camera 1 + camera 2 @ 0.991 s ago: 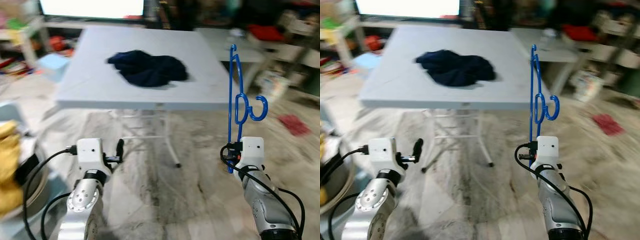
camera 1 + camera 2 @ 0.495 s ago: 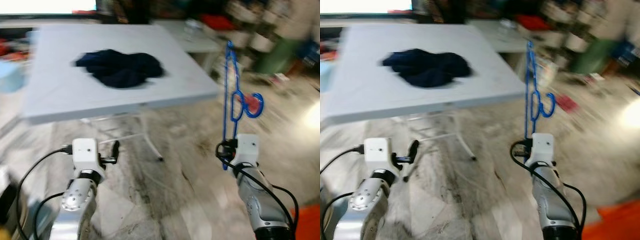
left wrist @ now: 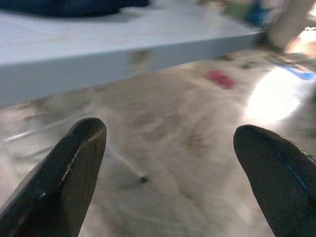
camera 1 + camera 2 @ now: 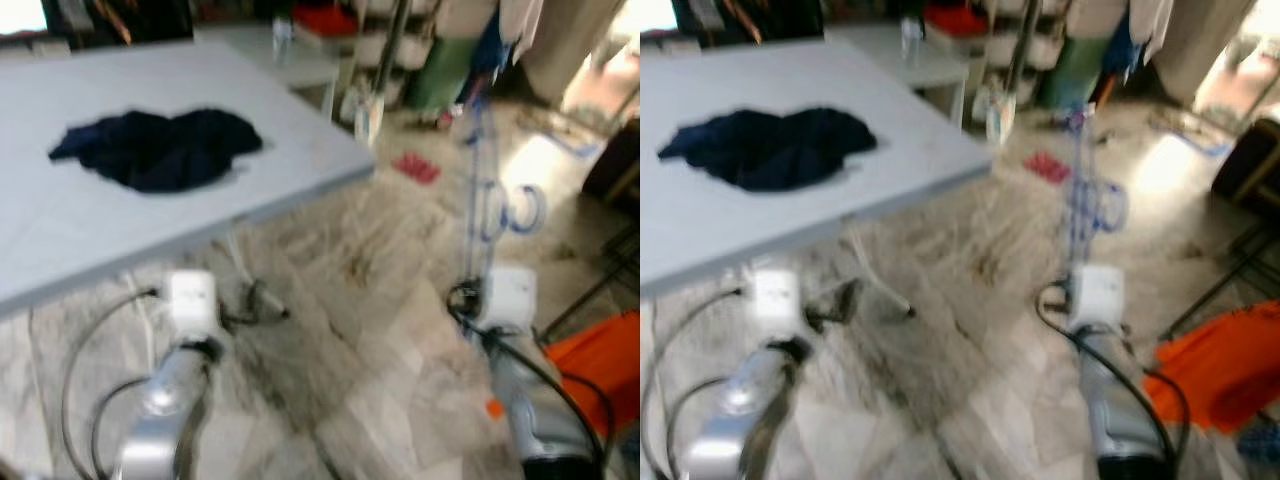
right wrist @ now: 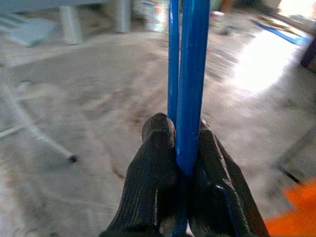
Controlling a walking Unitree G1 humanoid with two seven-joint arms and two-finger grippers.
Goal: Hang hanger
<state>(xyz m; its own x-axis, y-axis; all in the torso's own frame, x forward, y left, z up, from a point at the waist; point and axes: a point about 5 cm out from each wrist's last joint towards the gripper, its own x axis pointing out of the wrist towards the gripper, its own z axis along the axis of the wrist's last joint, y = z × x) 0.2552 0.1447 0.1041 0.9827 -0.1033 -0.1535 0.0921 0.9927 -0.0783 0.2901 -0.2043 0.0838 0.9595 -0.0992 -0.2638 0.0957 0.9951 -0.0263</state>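
A blue plastic hanger (image 4: pixel 480 190) stands upright out of my right gripper (image 4: pixel 472 300), its hook (image 4: pixel 522 210) curling to the right. In the right wrist view the two black fingers (image 5: pixel 153 163) are shut on the hanger's blue bars (image 5: pixel 190 74). My left gripper (image 4: pixel 262 300) is low on the left, just under the table's front edge. In the left wrist view its fingers (image 3: pixel 74 168) stand wide apart with nothing between them. Both eye views are blurred.
A grey table (image 4: pixel 150 230) carries a dark blue garment (image 4: pixel 155 148). Hanging clothes (image 4: pixel 1140 25) and shelves fill the far right. An orange cloth (image 4: pixel 600 360) lies on the floor at the right, a small red item (image 4: pixel 415 167) farther back.
The whole view has swung to the right: the table slid left, and the hanging clothes and orange cloth came into view. My right gripper still holds the hanger upright.
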